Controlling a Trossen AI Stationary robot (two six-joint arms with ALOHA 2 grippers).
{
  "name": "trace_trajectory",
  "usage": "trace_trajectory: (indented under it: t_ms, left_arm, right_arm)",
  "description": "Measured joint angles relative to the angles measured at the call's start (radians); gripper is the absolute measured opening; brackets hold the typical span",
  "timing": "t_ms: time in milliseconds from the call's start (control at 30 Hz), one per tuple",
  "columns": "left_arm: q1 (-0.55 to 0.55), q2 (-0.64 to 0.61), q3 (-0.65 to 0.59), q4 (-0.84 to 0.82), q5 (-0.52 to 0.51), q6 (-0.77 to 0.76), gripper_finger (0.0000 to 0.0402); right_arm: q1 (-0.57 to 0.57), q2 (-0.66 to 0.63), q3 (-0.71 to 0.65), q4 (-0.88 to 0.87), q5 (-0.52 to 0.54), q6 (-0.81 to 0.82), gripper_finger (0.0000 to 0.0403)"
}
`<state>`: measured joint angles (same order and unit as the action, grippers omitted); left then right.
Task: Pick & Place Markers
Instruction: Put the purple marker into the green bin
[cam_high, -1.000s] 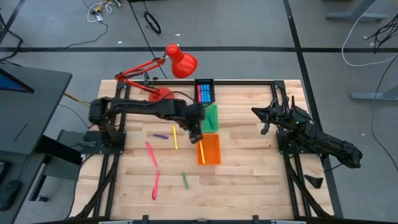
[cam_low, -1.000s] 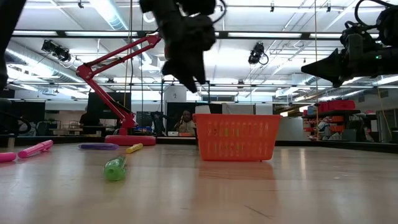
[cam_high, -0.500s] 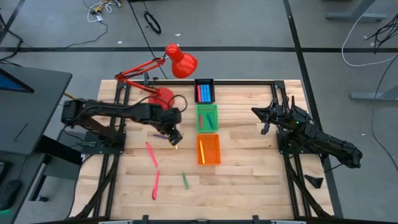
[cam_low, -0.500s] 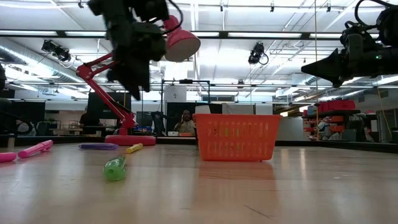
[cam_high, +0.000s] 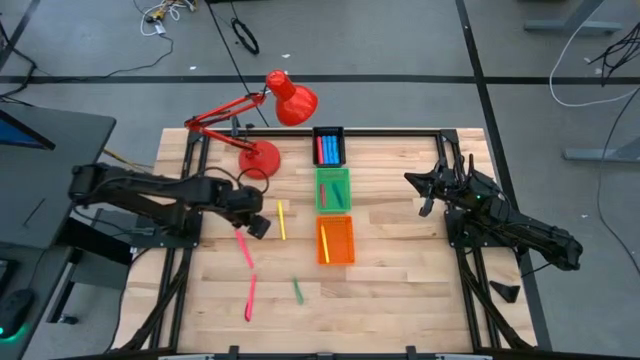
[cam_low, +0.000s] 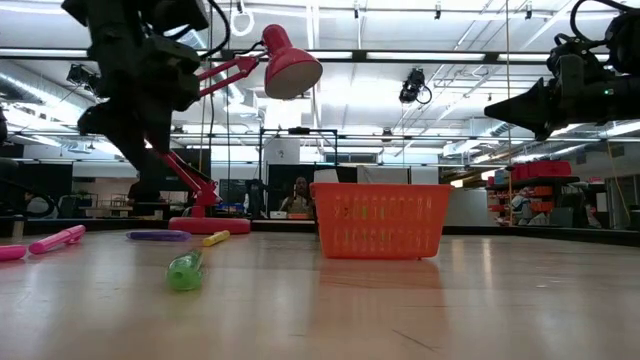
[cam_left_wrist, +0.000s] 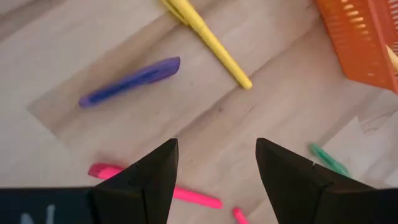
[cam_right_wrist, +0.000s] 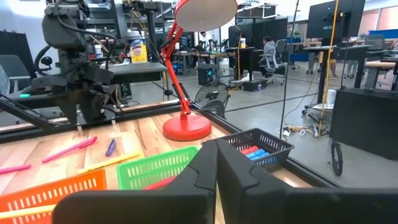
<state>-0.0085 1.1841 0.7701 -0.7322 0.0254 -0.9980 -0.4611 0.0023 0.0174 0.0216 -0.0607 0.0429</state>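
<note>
Here the left gripper hovers above the wooden table with its fingers spread apart and nothing between them, looking down on the purple marker, which lies just beyond the fingertips; the high view hides that marker under the arm. Close beside it lies the yellow marker, and nearer the front edge are two pink markers and a green marker, all loose, the two pink ones nearly end to end. Other markers already sit in the trays: blue and red ones in the black tray, a few in the green tray, and one along the wall of the orange tray. The right gripper waits above the right side of the table, its fingers pressed together and empty. The red desk lamp stands at the back, near the left arm. Judging by their look, the markers are light, stiff plastic sticks with smooth round barrels, so they would likely roll or skid if nudged; the sound hold is across the middle of the barrel, fingers square to its length, closing firmly enough to stop it pivoting.
</note>
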Motion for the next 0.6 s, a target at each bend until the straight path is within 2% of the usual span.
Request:
trace_trajectory:
  t_ms: [133,300,400,600]
  left_arm:
    - [-0.023,-0.028,-0.026,-0.004,-0.004,-0.062,0.0222]
    - [-0.021,-0.029,-0.027,-0.014,-0.011,-0.036,0.0222]
    - [-0.005,-0.029,-0.027,-0.015,-0.014,0.068,0.0222]
    - [0.067,-0.018,-0.027,-0.017,-0.014,0.407,0.0222]
  right_arm:
    - [0.000,0.000,0.000,0.000,0.000,0.000,0.0010]
    - [0.000,0.000,0.000,0.000,0.000,0.000,0.0010]
    - [0.000,0.000,0.000,0.000,0.000,0.000,0.0010]
    - [0.000,0.000,0.000,0.000,0.000,0.000,0.0010]
